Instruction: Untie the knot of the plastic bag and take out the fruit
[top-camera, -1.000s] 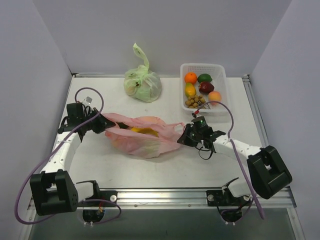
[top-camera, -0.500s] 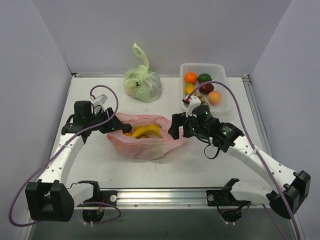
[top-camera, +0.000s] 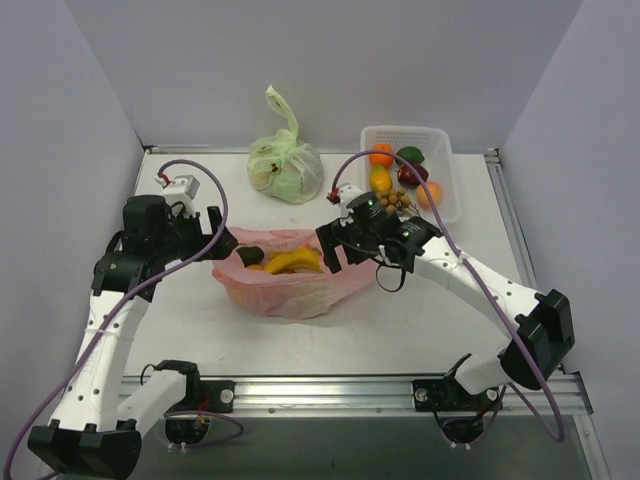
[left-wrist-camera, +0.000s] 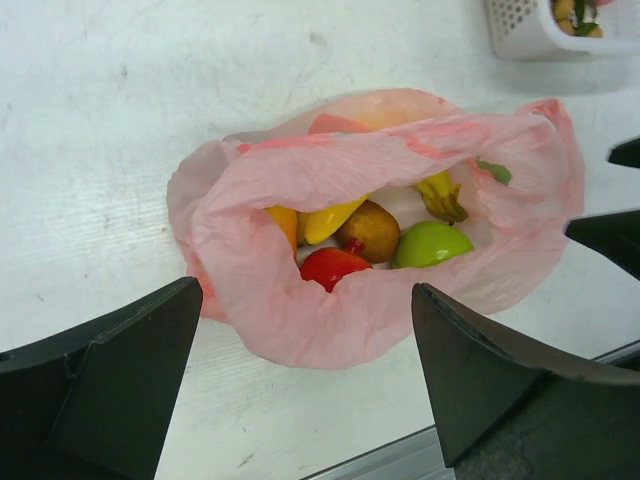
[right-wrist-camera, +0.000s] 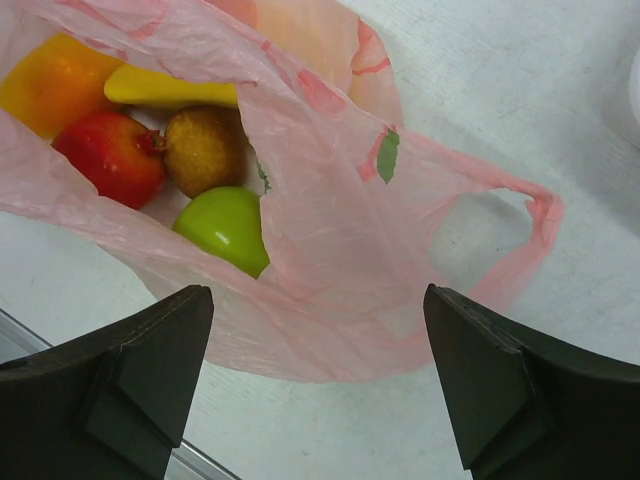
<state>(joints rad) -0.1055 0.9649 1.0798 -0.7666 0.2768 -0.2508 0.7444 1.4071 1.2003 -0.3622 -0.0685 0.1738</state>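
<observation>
**Bag's open, fruit not out yet**

The pink plastic bag (top-camera: 290, 295) is sat on the tabletop (top-camera: 180, 330) about mid-way between the two arms, mouth gaping upward. No knot can be made out anywhere. One handle loop (right-wrist-camera: 500, 225) is seen lying slack and untwisted at the bag's right side, so the untying part is judged done.

All the fruit is inside the bag. A banana bunch (right-wrist-camera: 165, 88), a red apple (right-wrist-camera: 110, 155), a green apple (right-wrist-camera: 225, 225), a brownish round piece (right-wrist-camera: 205, 150) and an orange piece (right-wrist-camera: 50, 85) are packed together, touching.

The left gripper (top-camera: 222, 245) is held at the bag's left edge and the right gripper (top-camera: 330, 252) at its right edge. On both, the fingers are spread wide with nothing pinched between them, neither plastic nor fruit.

So the step in hand is reckoned to be the switch from opening to picking. For the next move, one set of fingers would need to be lowered through the mouth and closed on a single fruit. The green apple looks the least covered from the right side. Thin film is draped over part of the pile, so plastic could easily get nipped along with the fruit, and the rim may want pinning by the other arm.

A white basket (top-camera: 452, 190) holding other fruit is at the far right and is probably the drop-off. The green bag (top-camera: 285, 170) at the far side is best left alone.
</observation>
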